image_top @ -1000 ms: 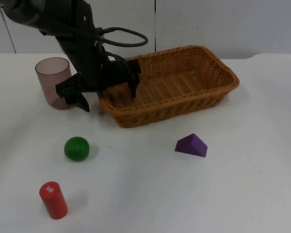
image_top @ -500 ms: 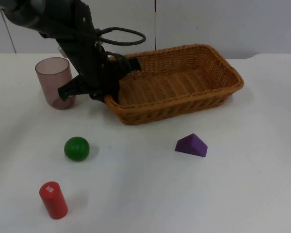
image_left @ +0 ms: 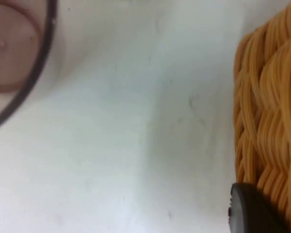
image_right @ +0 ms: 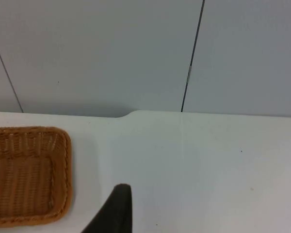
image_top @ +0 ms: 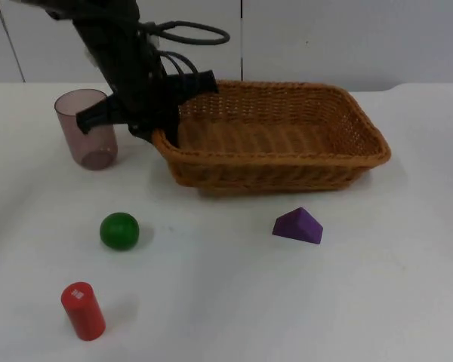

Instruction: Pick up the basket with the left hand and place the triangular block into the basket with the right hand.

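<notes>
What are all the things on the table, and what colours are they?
Basket: one, orange-brown wicker, at the back middle of the table, its left end gripped by the robot.
Triangular block: one, purple, on the table in front of the basket, apart from it.
Ball: one, green, on the table front left of the basket.
Cylinder: one, red, standing upright near the front left, nearer the camera than the ball.
Cup: one, see-through pinkish, upright at the back left, beside the left arm.
Table: one, white.
Wall: grey panels behind the table.
Left gripper: black, shut on the basket's left rim.
Right gripper: black fingertip seen over bare table to the right of the basket; this arm waits.
</notes>
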